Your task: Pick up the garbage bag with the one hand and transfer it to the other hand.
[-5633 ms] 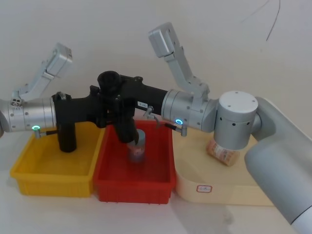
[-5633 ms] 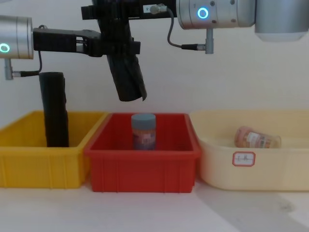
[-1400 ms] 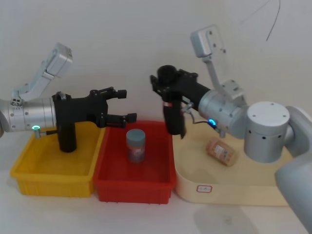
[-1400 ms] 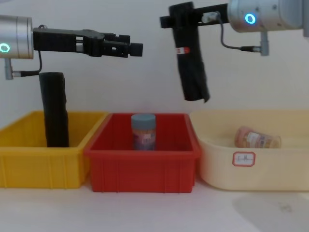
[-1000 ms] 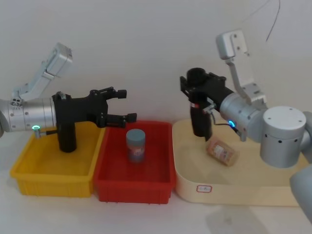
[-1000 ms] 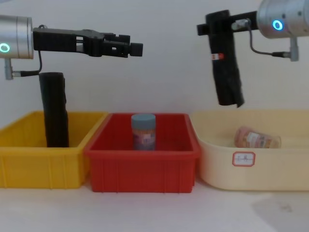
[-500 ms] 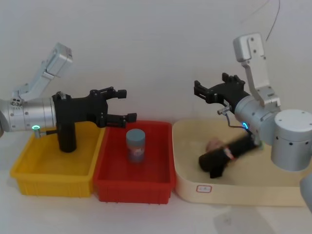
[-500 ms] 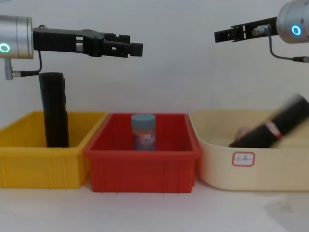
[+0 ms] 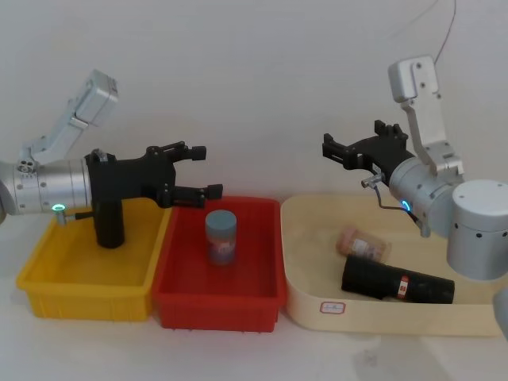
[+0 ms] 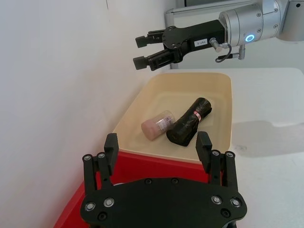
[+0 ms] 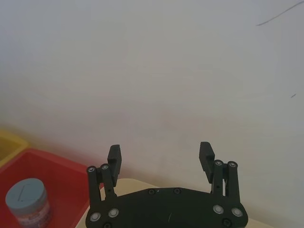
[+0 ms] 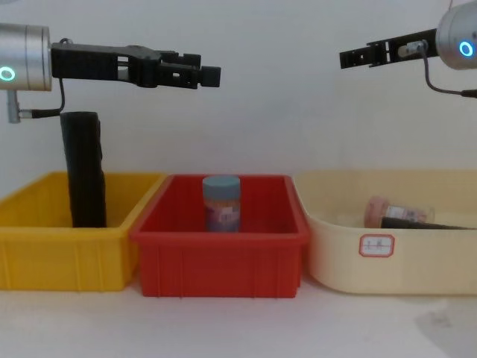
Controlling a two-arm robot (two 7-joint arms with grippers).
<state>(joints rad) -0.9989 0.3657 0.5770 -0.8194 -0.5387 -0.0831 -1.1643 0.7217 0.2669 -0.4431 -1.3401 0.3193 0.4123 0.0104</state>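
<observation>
The garbage bag (image 9: 398, 284) lies on its side in the cream tray (image 9: 309, 305), red-and-white label band showing, its long flank just beside a pinkish jar (image 9: 363, 243) that also lies flat in that tray. High above the cream tray's far rim hangs the other hand (image 9: 330, 152), the blue-lit arm's gripper, fingers spread wide and holding nothing. To the left of the cream tray sits the red bin (image 9: 218, 305), wall to wall with it, and a blue-lidded jar (image 9: 221, 237) stands upright inside. Over the red bin's far left corner, well away from the cream tray, the one hand (image 9: 204, 170) on the green-lit arm hovers with its fingers parted and nothing between them. Furthest from the cream tray is the yellow bin (image 9: 83, 300), pressed against the red one, with a plain black roll (image 9: 109, 221) standing upright in it. All three containers rest in a row on a pale white tabletop (image 12: 238, 328), and a bare white wall (image 9: 238, 71) rises behind, with a thin dark wire (image 9: 444, 32) trailing down it above the cream tray's side.
</observation>
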